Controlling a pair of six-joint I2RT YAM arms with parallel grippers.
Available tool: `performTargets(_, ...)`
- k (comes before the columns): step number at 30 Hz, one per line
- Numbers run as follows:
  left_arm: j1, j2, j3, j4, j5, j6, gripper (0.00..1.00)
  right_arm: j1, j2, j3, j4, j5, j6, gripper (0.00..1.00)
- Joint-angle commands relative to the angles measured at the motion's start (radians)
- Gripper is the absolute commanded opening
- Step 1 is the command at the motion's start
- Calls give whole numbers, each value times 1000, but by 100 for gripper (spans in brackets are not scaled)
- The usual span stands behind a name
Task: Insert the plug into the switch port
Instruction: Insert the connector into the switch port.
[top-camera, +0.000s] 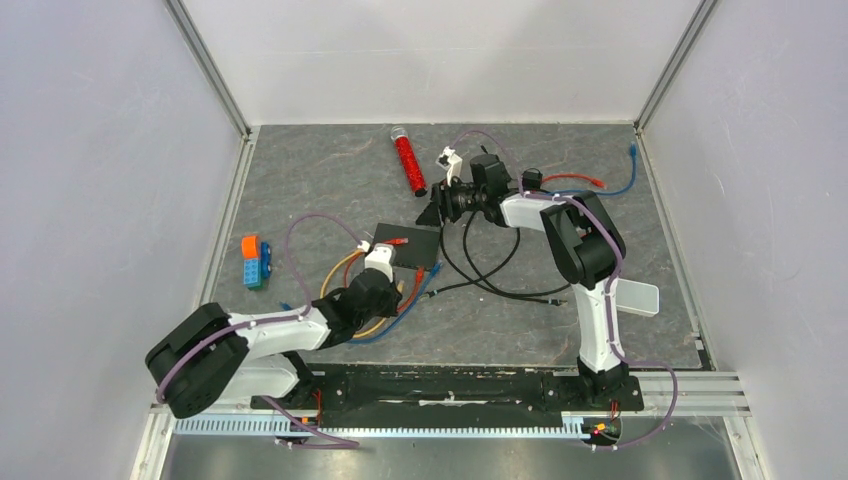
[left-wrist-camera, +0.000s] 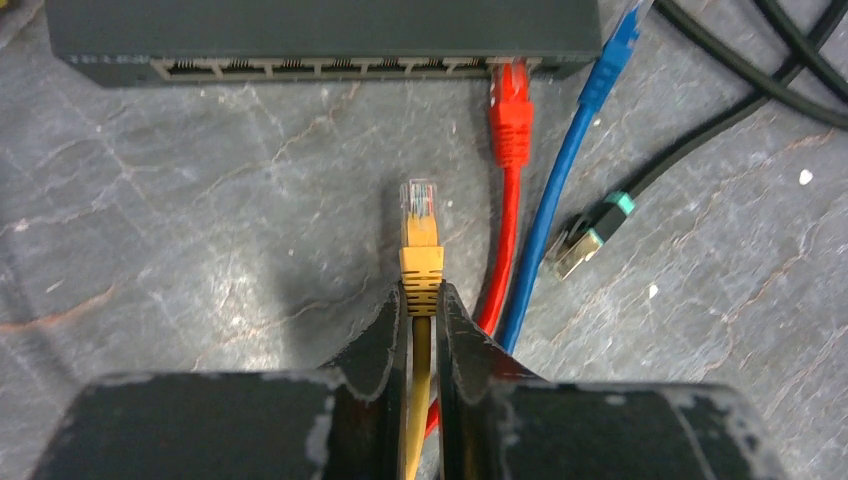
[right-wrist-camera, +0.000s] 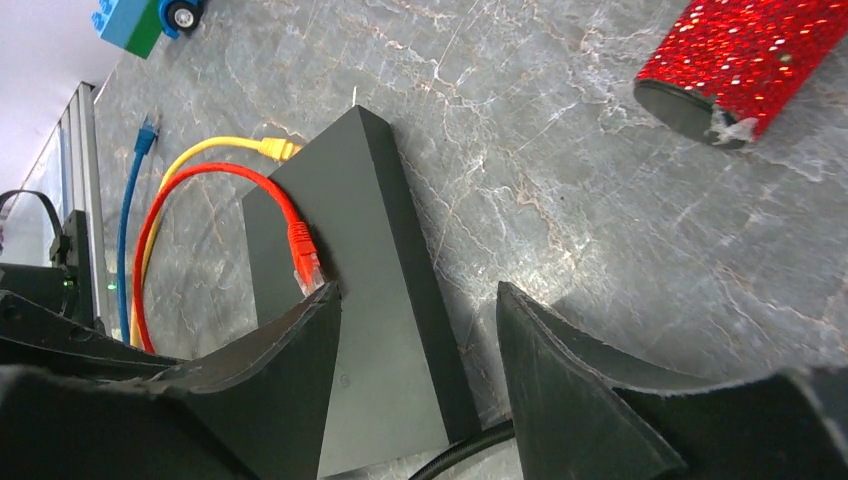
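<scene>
Left wrist view first: the left gripper has its two black fingers pressed together on a yellow cable, pinching it just behind the boot of the plug. The plug sticks out ahead of the fingertips, clear tip forward, over the grey marbled table. It is aimed at the black switch lying across the top of that view. A row of small square sockets lines the switch's facing edge. The switch port roughly in line with the plug looks empty, and the plug is well short of it, not touching.

At the right end of the row a red plug has its nose at the last socket; how far in it sits I cannot tell. Just beside it runs a blue cable. Further right a black cable ends in a metal-cased connector with a teal collar, lying loose on the table.

From the right wrist, the right gripper stands with its fingers spread wide, gripping nothing, and a corner of the switch shows in the gap. Whether either finger touches the box I cannot tell. A red glittery tube lies beyond to the right, and coloured toy blocks sit far off at the top left.
</scene>
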Motion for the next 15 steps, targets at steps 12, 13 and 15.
performTargets(12, 63, 134, 62, 220, -6, -42, 2, 63, 123, 161, -170, -106, -162, 57)
performTargets(13, 65, 141, 59, 235, -1, -40, 2, 64, 121, 154, -171, -109, -164, 57)
performTargets(15, 76, 154, 57, 262, 23, -41, 2, 64, 117, 141, -171, -118, -171, 56)
